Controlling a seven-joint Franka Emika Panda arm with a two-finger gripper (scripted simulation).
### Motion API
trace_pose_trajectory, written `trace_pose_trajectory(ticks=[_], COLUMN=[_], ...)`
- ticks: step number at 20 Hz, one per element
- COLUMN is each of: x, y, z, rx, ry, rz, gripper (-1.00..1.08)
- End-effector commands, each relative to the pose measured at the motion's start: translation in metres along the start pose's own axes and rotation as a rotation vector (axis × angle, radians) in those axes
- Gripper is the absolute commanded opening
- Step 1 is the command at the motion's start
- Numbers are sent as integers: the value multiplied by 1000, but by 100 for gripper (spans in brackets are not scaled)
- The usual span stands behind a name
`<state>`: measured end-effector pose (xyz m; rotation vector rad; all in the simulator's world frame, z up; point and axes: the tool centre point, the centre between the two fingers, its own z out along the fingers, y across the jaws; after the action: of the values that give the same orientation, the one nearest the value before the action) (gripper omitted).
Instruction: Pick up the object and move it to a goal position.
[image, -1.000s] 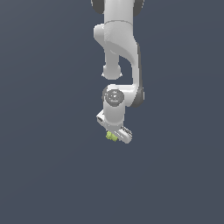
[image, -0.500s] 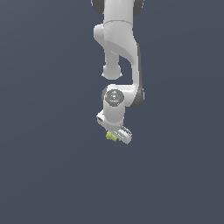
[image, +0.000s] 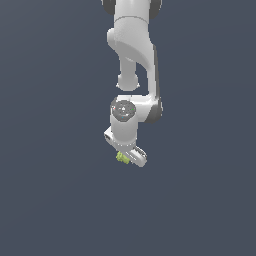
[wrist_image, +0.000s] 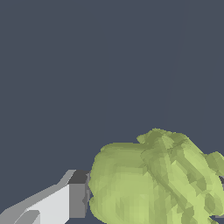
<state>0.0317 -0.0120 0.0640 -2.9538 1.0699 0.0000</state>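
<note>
Yellow-green object (wrist_image: 155, 179) is being pinched between the fingers (wrist_image: 65, 202) of the gripper (image: 128, 158), just under the wrist; pickup is judged done, transport to the unseen goal being left

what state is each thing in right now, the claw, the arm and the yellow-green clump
claw: pointing down, shut on the yellow-green clump, one finger pressed against its side
yellow-green clump: held at the claw's tip, lumpy, whole; whether it is clear of the floor cannot be told
arm: reaching down from the top of the exterior view, wrist bent over the clump
</note>
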Motion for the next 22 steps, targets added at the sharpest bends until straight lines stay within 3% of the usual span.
trace_pose_trajectory(ticks=[1,13,22], x=[13,88,129], y=[1,4,4], z=[-11,-72,-104], rx=[0,0,0], ry=[1,1,0], rz=[0,0,0], gripper=[-100,-100,-100])
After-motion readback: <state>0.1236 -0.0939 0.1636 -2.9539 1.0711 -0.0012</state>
